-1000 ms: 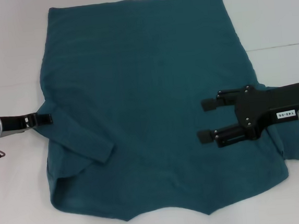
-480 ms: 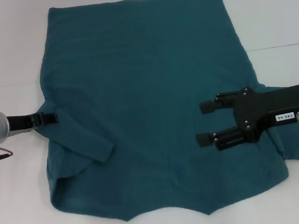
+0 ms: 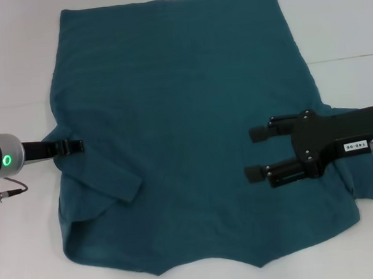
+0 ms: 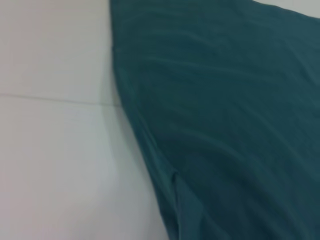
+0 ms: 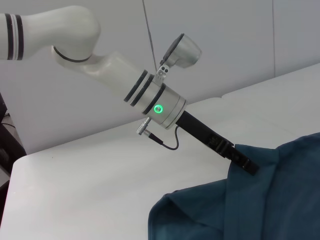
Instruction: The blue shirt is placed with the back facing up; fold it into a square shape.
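The left gripper (image 3: 75, 146) is seen at the blue shirt's (image 3: 184, 113) left edge, at the folded-in sleeve; whether it is closed on cloth cannot be told. The right gripper (image 3: 256, 153) is held above the shirt's right half, fingers spread apart and pointing inward, nothing clamped. The shirt is spread flat on the white tabletop (image 3: 26, 245), long axis running away from the robot, with bare room seen on both sides.

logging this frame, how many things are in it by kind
shirts: 1, the blue shirt
grippers: 2, left gripper at the shirt's left edge, right gripper over its right side
tables: 1, white table
total: 4
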`<action>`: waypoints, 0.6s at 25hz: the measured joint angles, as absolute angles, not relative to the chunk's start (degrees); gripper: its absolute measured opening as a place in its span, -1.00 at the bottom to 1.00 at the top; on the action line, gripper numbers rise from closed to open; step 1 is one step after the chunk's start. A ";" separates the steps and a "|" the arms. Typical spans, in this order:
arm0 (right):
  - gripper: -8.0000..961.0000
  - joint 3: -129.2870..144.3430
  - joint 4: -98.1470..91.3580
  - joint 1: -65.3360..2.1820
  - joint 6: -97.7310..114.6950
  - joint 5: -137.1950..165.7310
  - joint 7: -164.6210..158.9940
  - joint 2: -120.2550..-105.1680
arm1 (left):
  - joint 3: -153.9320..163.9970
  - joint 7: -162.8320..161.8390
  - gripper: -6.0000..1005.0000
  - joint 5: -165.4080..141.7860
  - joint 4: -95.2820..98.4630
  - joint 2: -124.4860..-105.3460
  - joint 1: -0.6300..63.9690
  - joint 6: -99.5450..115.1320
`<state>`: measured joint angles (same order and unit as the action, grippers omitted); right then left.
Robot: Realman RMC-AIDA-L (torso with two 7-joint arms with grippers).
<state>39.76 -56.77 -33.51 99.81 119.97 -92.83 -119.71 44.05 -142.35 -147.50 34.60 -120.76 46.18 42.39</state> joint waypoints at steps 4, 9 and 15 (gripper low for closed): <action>0.90 39.63 -56.76 -33.60 99.73 119.97 -92.87 -119.71 | 44.16 -141.87 0.13 -147.46 34.72 -120.84 46.42 42.44; 0.90 39.71 -56.68 -33.65 99.59 119.97 -92.89 -119.71 | 44.20 -142.00 -0.08 -147.19 35.17 -120.85 46.99 43.04; 0.90 39.89 -56.61 -33.35 99.56 118.93 -92.44 -119.71 | 44.37 -141.87 -0.45 -145.48 35.24 -121.14 48.69 44.55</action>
<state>39.89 -56.61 -33.35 99.56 118.93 -92.44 -119.71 44.37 -141.87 -145.48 35.24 -121.14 48.69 44.55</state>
